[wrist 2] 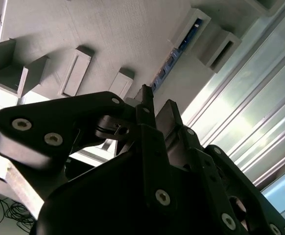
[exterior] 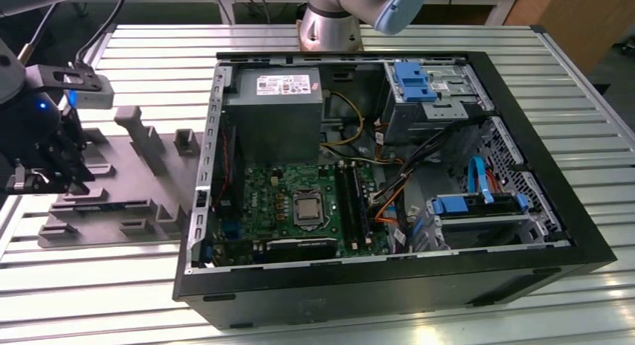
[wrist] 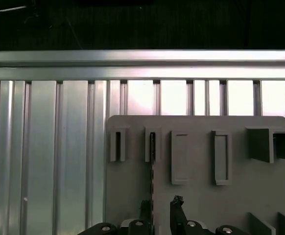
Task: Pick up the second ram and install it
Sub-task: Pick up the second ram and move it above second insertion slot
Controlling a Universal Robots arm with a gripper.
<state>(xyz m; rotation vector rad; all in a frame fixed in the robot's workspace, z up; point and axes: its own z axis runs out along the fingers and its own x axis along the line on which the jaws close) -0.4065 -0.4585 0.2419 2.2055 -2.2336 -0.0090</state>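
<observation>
Ribbed metal table (wrist: 44,156), gray holder (wrist: 196,196) with the second ram (wrist: 152,181) on edge in its slot, fingers (wrist: 178,208) apart beside it.

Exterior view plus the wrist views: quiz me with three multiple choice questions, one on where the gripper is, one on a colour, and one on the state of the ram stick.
1. Where is the gripper?
A. Over the gray fixture, at the exterior view's left of the computer case
B. Inside the computer case
C. At the exterior view's right of the computer case

2. What colour are the drive brackets?
A. Red
B. Blue
C. Yellow

3. What state is the ram stick in?
A. Installed in the computer case
B. Standing on edge in the gray fixture
C. Lifted clear of the fixture

Answers:
1 A, since the exterior view shows the gripper above the fixture, outside the case.
2 B, since both brackets in the case are blue plastic.
3 B, since in both wrist views its thin edge runs along the fixture's slots.
</observation>
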